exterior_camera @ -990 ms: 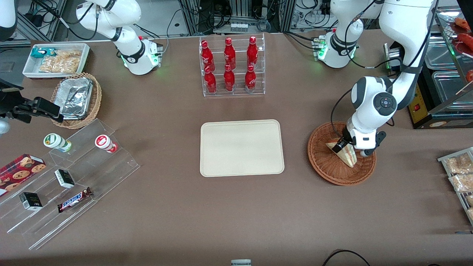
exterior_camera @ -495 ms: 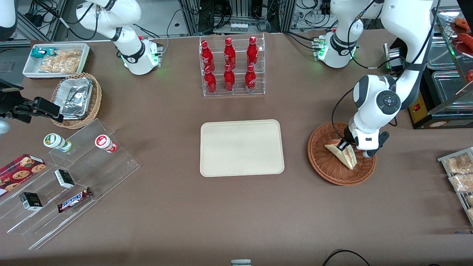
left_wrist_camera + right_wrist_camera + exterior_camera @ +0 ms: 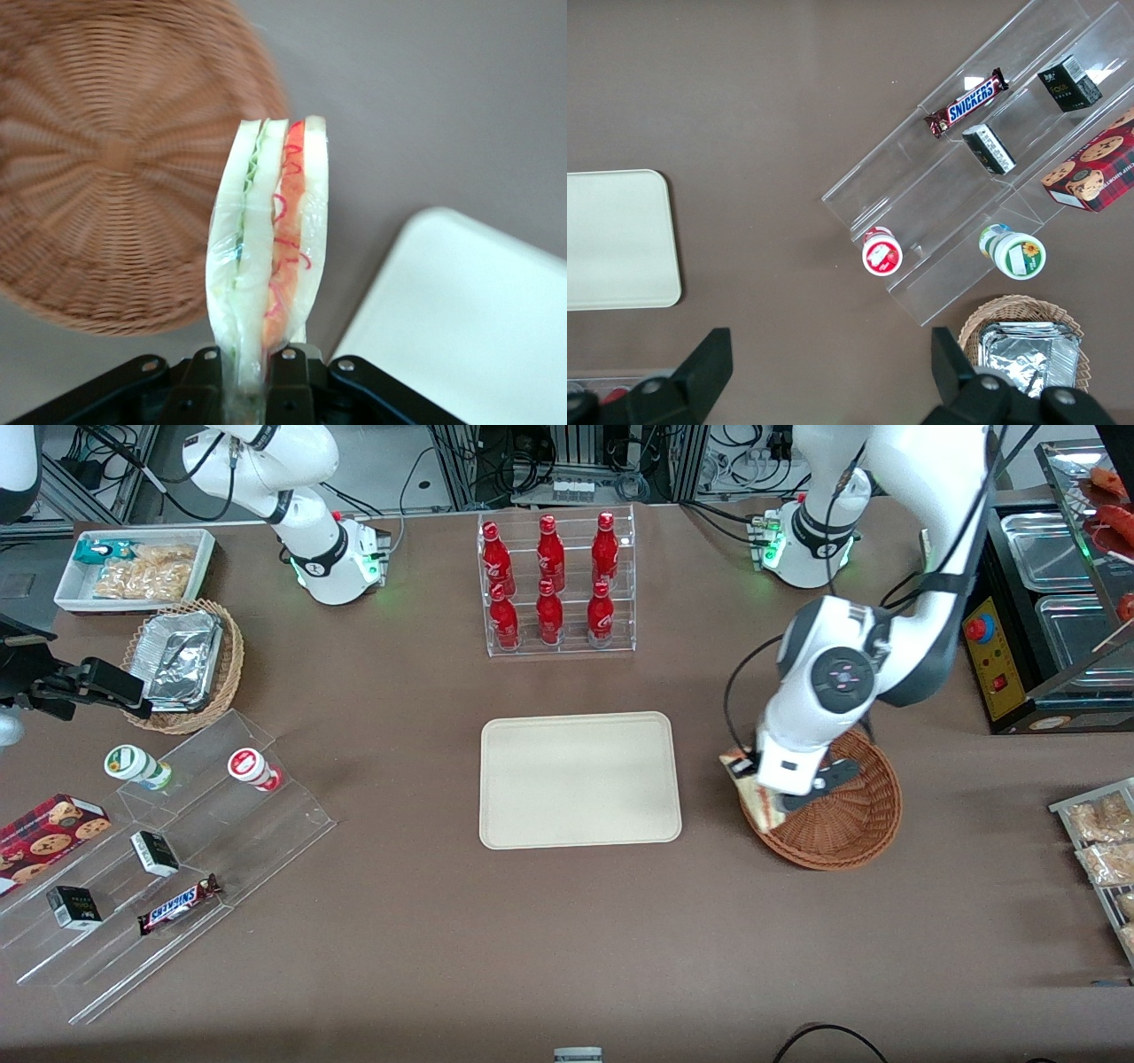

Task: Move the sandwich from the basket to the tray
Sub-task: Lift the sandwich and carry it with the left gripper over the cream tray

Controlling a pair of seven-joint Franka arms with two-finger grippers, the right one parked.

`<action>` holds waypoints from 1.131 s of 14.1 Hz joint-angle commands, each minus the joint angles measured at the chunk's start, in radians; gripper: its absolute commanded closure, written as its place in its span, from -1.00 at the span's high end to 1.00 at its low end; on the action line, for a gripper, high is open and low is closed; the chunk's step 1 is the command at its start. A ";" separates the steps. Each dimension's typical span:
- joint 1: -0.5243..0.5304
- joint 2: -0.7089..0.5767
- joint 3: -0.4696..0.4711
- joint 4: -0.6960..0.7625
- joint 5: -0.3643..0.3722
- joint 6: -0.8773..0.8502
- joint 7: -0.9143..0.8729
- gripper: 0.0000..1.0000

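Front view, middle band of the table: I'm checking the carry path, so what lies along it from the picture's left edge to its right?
Tan basket of foil containers → tray → sandwich held in the gripper → basket.

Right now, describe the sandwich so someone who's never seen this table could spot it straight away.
Find the cream tray mid-table, then the round reddish-brown basket beside it, toward the working arm's end. Over the basket's rim nearest the tray, the gripper is shut on the sandwich, lifted clear. It's the only plastic-wrapped triangular wedge, showing green, white and red filling layers.
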 commanded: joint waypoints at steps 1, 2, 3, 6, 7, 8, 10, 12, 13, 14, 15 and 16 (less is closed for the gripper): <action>-0.092 0.113 0.013 0.124 0.000 -0.024 0.035 -0.91; -0.120 0.138 0.013 0.153 0.000 -0.024 0.018 -0.91; -0.161 0.169 0.013 0.193 0.000 -0.024 0.002 -0.92; -0.238 0.261 0.013 0.286 -0.003 -0.027 -0.058 -0.92; -0.264 0.290 0.013 0.308 -0.009 -0.022 -0.080 -0.92; -0.293 0.317 0.013 0.335 -0.014 -0.022 -0.103 -0.92; -0.353 0.359 0.013 0.378 -0.006 -0.025 -0.158 -0.92; -0.361 0.371 0.013 0.382 -0.008 -0.024 -0.160 -0.92; -0.366 0.380 0.013 0.386 -0.006 -0.024 -0.161 -0.92; -0.388 0.402 0.013 0.414 -0.006 -0.025 -0.161 -0.92; -0.396 0.422 0.013 0.444 -0.009 -0.030 -0.161 -0.92; -0.398 0.425 0.013 0.451 -0.014 -0.039 -0.163 -0.92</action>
